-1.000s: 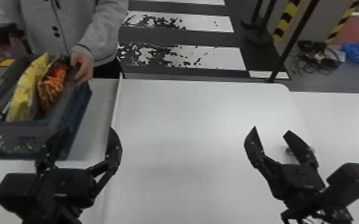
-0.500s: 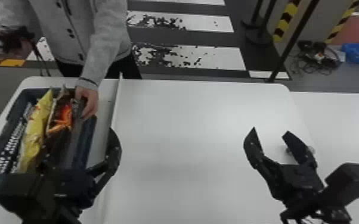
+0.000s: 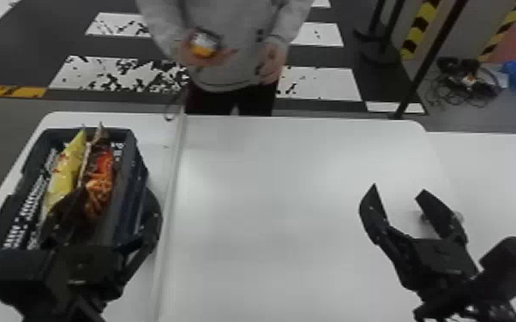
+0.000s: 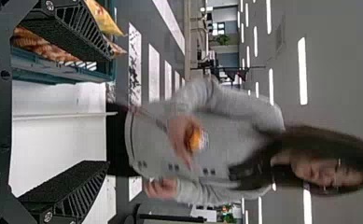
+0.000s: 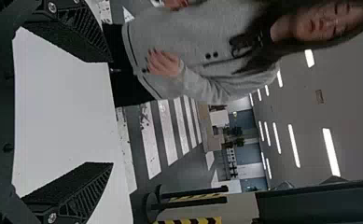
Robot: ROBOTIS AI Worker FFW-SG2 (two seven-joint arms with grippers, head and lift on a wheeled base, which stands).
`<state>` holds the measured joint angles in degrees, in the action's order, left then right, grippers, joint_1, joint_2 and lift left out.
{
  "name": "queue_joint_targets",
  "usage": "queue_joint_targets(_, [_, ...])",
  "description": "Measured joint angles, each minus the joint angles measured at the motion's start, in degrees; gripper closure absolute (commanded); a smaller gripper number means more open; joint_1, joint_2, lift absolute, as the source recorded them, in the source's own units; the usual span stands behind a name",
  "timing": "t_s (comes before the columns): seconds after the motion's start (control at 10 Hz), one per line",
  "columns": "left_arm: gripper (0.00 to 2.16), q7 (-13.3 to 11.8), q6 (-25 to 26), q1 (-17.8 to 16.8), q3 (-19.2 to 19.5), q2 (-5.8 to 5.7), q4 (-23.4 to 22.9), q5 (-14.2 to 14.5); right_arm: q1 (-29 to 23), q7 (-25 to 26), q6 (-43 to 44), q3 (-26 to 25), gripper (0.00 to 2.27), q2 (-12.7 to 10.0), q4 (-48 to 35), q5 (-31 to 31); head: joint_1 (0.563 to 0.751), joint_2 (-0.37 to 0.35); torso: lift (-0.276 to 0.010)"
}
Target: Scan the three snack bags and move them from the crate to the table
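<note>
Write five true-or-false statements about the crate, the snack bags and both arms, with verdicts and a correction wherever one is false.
1. The yellow bag is in the crate. True.
2. The crate stands at the robot's right. False: the crate is at its left.
3. The left gripper has its jaws apart. True.
4. The right gripper is shut on a bag. False: the right gripper's jaws are open with nothing between them.
5. The orange-red bag lies outside the crate. False: it is inside, beside the yellow one.
</note>
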<state>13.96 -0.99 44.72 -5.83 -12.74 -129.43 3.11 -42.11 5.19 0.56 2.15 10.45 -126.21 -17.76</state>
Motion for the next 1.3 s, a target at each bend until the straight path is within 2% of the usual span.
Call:
queue_joint_targets(0.3, [0.09, -1.95, 0.06, 2.94, 5.83, -0.02, -0.81, 1.86, -0.16, 0.00, 0.31, 0.30, 0.09, -0.07, 0.72, 0.00, 0.695, 0.045, -0.062])
queue_joint_targets(0.6, [0.08, -0.83, 0.17, 3.36, 8.93, 0.06, 1.89, 1.75, -0.08, 0.00, 0.77, 1.09, 0.09, -0.07, 1.22, 0.00, 0.695, 0.125, -0.062])
queue_joint_targets(1.1, [0.10, -0.86, 0.19, -1.48, 11.34, 0.40, 9.67, 2.94, 0.07, 0.00, 1.40, 1.43, 0.09, -0.05, 1.76, 0.13, 0.695, 0.184, -0.062])
queue_joint_targets(1.2, [0.23, -0.86, 0.22, -2.11, 11.40, 0.43, 10.43, 3.05, 0.16, 0.00, 1.41, 1.52, 0.09, -0.08, 1.79, 0.23, 0.695, 0.189, -0.062])
queue_joint_targets(1.3, [0.27, -0.95, 0.23, -2.52, 11.56, 0.44, 10.89, 3.36, 0.22, 0.00, 1.41, 1.54, 0.09, -0.08, 1.85, 0.26, 0.695, 0.191, -0.062])
